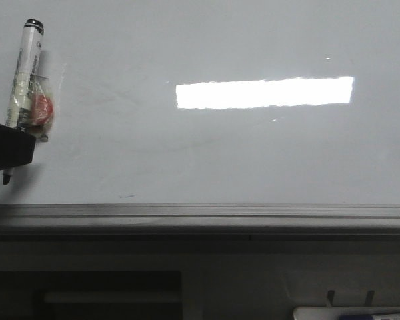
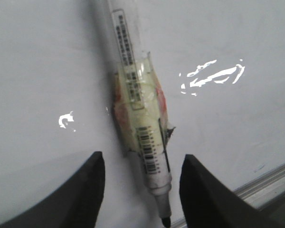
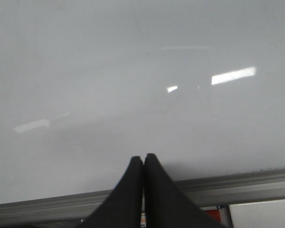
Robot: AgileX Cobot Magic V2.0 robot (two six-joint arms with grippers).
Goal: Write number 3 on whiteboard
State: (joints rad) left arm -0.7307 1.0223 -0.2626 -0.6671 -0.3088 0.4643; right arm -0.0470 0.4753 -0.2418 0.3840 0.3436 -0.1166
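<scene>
Whiteboard [image 1: 207, 153]: I see no numeral.
Left gripper [image 2: 140, 190]: jaws apart, marker [image 2: 137, 118] between.
Right gripper [image 3: 143, 166]: jaws closed, empty.

I'm facing a large glossy whiteboard [image 1: 253, 153] with a grey metal rail [image 1: 200, 217], a ceiling light's reflection [image 1: 265, 93] on it: it looks like an office or lab.

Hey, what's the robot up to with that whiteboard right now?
The left gripper has a taped-up black marker between its fingers, tip pointing at the whiteboard near its left edge. Its jaws look spread, so the grip is unclear. The right gripper is shut and empty near the bottom rail. No number 3 is drawn yet.
</scene>
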